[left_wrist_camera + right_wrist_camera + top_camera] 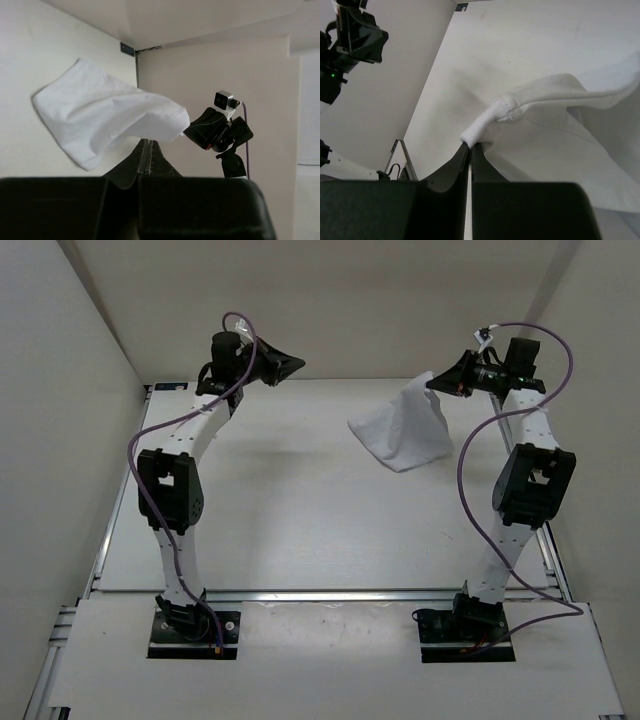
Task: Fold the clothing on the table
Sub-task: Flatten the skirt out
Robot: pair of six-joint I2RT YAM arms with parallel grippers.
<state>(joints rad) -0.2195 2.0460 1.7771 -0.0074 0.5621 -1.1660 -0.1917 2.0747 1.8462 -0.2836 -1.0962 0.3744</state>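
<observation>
Overhead, the right gripper (437, 383) is pinched tight on one corner of the clothing (405, 430), which hangs bunched over the far-right part of the table (280, 520), lower edge prob. resting on it. The left gripper (290, 365) is closed w/ nothing in it, well apart at far left. Left wrist cam: its fingers (157, 165) are pressed together & empty, w/ the clothing dangling off the right gripper opposite. Right wrist cam: a rolled hem is clamped betw. the fingertips (452, 167), so imo no fold is made yet; spreading flat & all the folding are left.
</observation>
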